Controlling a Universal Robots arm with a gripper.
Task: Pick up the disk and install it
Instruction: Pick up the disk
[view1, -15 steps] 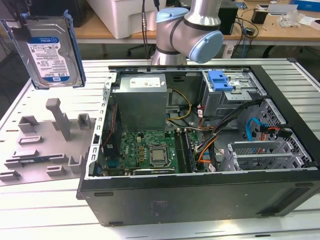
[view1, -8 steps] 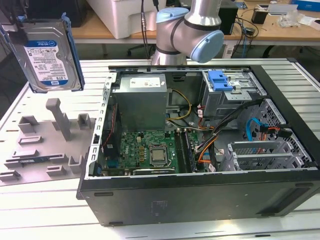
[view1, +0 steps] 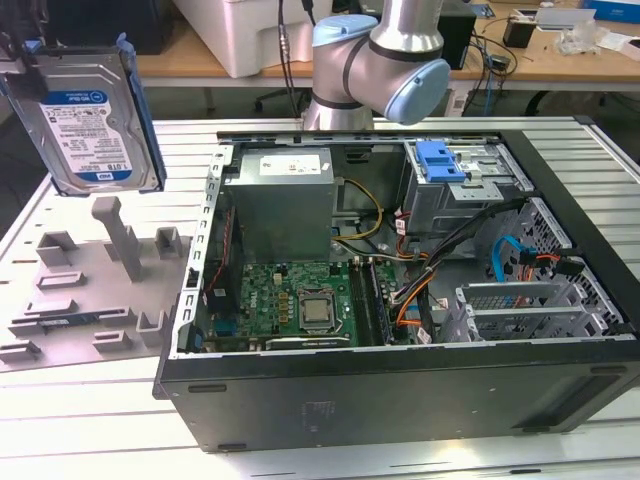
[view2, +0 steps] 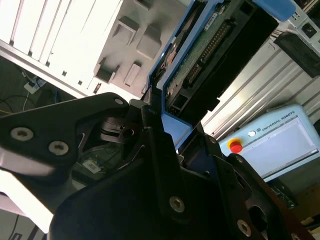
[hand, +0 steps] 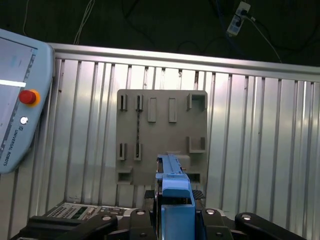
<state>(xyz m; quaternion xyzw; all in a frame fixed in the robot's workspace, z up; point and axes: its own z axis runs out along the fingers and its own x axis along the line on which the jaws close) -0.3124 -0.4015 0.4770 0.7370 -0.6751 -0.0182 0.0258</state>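
The black metal gripper (hand: 176, 197) sits closest in both wrist views, its fingers (view2: 152, 135) clamped narrow on the blue plastic carrier of the disk (view1: 85, 115). The flat, silver, rectangular drive hangs upright in the air above the grey moulded tray (view1: 90, 290), label facing out, clear of the tray's blocky slots. Beside the tray, on the ribbed aluminium tabletop (view1: 100, 430), lies the open black computer case (view1: 400, 400), its green circuit board (view1: 290, 295) exposed.

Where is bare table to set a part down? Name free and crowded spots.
Bare ribbed table lies in front of the grey fixture plate and the computer case, nearest the exterior camera. The pegged plate and cable-filled case are crowded.
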